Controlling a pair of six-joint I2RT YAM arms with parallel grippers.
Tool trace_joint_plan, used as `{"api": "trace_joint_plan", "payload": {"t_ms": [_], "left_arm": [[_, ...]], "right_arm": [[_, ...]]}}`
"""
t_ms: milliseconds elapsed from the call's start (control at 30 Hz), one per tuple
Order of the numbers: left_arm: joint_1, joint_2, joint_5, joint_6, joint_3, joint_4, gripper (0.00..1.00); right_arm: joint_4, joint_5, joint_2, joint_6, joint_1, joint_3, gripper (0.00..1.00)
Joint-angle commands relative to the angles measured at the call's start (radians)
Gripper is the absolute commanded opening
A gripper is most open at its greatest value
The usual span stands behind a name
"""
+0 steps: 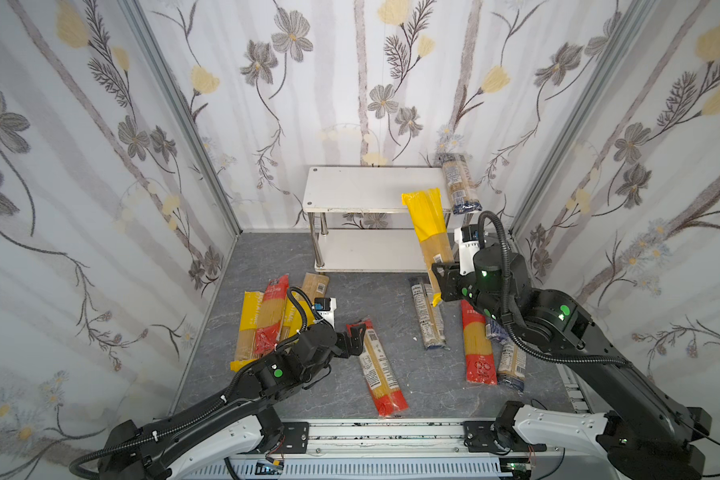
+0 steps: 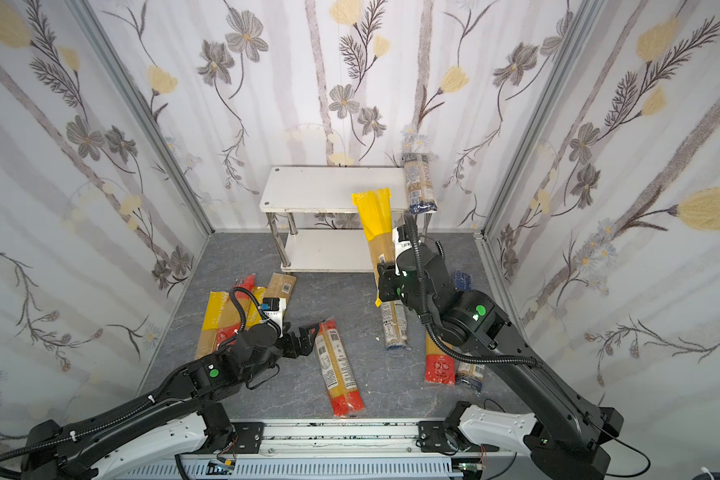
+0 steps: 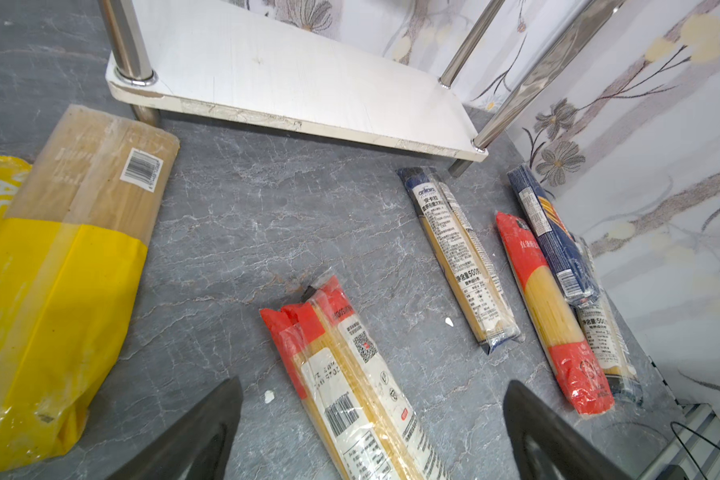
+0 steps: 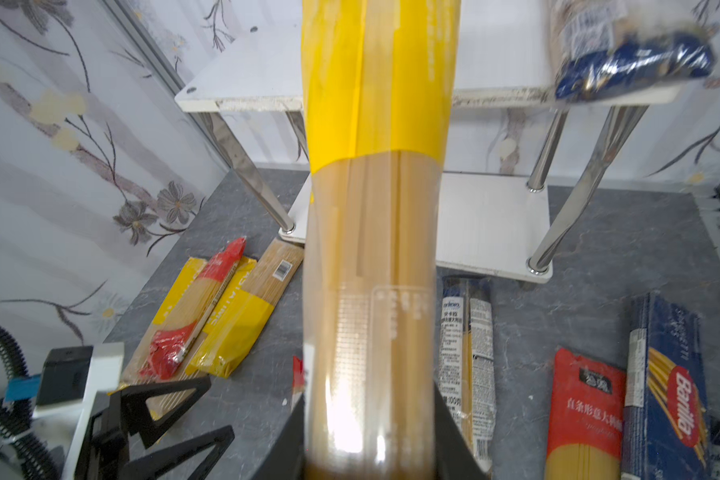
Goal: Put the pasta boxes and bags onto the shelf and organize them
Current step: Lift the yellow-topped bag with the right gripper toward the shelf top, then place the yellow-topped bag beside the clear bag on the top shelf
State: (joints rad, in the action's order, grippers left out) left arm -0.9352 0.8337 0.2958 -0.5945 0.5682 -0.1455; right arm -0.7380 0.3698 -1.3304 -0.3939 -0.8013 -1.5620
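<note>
Right wrist view: right gripper (image 4: 371,436) is clamped on a yellow-ended bag (image 4: 375,104) in front of the shelf (image 4: 246,79); next it needs laying flat on the shelf's top.

Reaches in from the near edge with the left arm (image 1: 262,376), forearm slanting toward the middle in both top views, bent down at the end so the left fingers (image 1: 355,330) sit low over the bench (image 1: 391,299). Spreads those fingers wide with nothing between them; shows two dark tips well apart in the left wrist view. Holds the right arm (image 1: 574,332) higher, elbow raised, forearm angled toward the back. Clamps the right fingers (image 1: 447,277) tight on the lower part of a yellow-ended spaghetti bag (image 1: 425,220), carried clear of the bench, nearly upright, leaning slightly left in both top views.
</note>
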Motion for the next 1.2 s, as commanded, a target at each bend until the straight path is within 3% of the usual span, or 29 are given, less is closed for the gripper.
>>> {"api": "trace_joint_plan", "payload": {"t_ms": [0,267,500,733,1167], "left_arm": [[0.0,0.017,0.037,0.041,0.035,0.018,1.0],[0.002,0.102,0.055,0.09,0.105,0.02,1.0],[0.003,0.182,0.042,0.11,0.152,0.021,1.0],[0.003,0.241,0.053,0.151,0.193,0.023,1.0],[0.003,0.25,0.042,0.166,0.225,0.024,1.0]], "right_arm": [[0.1,0.011,-0.073,0.123,0.06,-0.129,0.19],[0.087,-0.062,-0.392,0.214,0.241,-0.502,0.19],[0.063,-0.152,-0.63,0.209,0.36,-0.752,0.19],[0.075,-0.217,-0.761,0.189,0.415,-0.825,0.2],[0.101,-0.229,-0.819,0.152,0.448,-0.825,0.26]]}}
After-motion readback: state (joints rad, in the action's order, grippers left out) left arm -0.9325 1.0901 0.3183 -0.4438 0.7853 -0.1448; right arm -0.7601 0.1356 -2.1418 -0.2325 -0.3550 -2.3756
